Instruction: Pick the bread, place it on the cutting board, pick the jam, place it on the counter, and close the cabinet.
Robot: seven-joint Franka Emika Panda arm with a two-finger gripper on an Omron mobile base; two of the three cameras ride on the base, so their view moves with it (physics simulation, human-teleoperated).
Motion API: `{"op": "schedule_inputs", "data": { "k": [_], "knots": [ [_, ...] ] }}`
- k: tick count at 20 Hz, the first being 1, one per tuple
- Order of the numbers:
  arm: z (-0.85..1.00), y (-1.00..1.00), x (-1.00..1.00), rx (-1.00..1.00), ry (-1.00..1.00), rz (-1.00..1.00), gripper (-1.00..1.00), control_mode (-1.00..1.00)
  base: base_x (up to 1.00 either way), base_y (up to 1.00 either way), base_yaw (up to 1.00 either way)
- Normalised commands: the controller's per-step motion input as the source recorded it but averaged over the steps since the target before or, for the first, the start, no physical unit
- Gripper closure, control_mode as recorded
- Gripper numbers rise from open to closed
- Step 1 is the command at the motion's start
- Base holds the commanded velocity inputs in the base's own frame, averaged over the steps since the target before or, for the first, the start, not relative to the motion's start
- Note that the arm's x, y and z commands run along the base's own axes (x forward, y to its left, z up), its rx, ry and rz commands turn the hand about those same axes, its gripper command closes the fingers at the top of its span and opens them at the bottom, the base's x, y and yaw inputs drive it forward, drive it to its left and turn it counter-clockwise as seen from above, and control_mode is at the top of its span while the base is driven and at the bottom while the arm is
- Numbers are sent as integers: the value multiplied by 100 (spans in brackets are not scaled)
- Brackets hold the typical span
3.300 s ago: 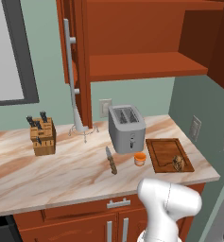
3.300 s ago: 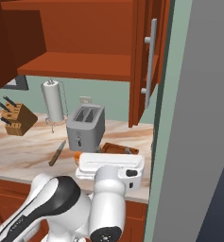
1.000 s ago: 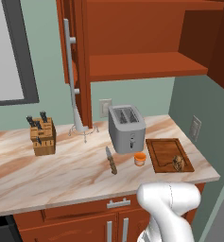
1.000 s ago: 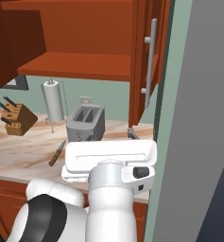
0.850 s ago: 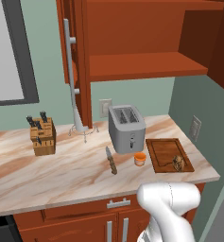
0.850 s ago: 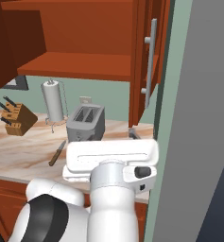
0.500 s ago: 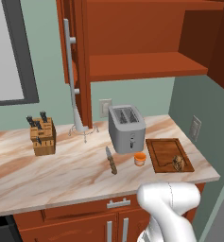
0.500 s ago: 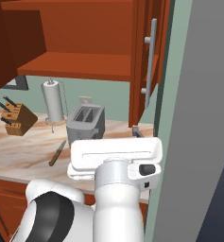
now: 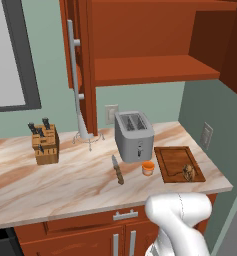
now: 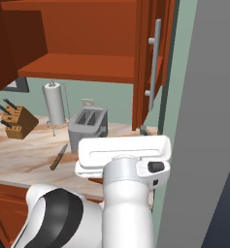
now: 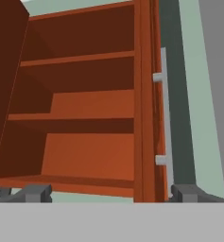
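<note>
My hand (image 11: 104, 194): two small dark grey finger tips (image 11: 30, 193) set wide apart, spread and empty, pointing up into the cabinet (image 9: 140, 45). Cabinet: reddish-brown wood, smooth, both doors standing open, plain flat shelves inside, bare in the part I see; its right door (image 11: 144, 104) shows edge-on just ahead of my right tip, carrying a long vertical silver bar handle (image 11: 164, 113) on two short stubs. Table (image 9: 65, 185): long beige-and-pink marbled stone top, glossy, with reddish-brown drawer fronts and short silver pulls beneath. Cutting board (image 9: 177, 162): flat dark brown wooden rectangle with a groove round its edge, lying at the right end of the table. Bread (image 9: 189, 172): small roundish dark brown lump with pale speckles, resting on the near right part of the board. Jam (image 9: 148, 168): squat pale orange jar, orange lid, standing on the table just left of the board and in front of the toaster (image 9: 134, 136). Toaster: boxy brushed-grey metal, two slots on top. Knife (image 9: 117, 169): wooden handle, grey blade, flat on the table left of the jar. Knife block (image 9: 45, 145): lighter wood, slanted, dark handles sticking out, well to the left. Paper towel roll (image 10: 55, 104): white cylinder upright on a thin wire stand near the back wall.
</note>
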Motion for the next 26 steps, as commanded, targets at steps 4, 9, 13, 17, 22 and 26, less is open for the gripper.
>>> {"op": "schedule_inputs", "data": {
  "k": [4,9,13,17,22,26],
  "knots": [
    [8,-7,14,0,0,0,-100,-100,0,0,0],
    [8,-6,16,0,0,0,-100,-100,0,0,0],
    [6,-10,14,0,0,0,-100,-100,0,0,0],
    [4,-12,14,0,0,0,-100,-100,0,0,0],
    [2,-7,16,0,0,0,-100,-100,0,0,0],
    [2,-8,17,0,0,-1,-100,-100,0,0,0]
  ]
}}
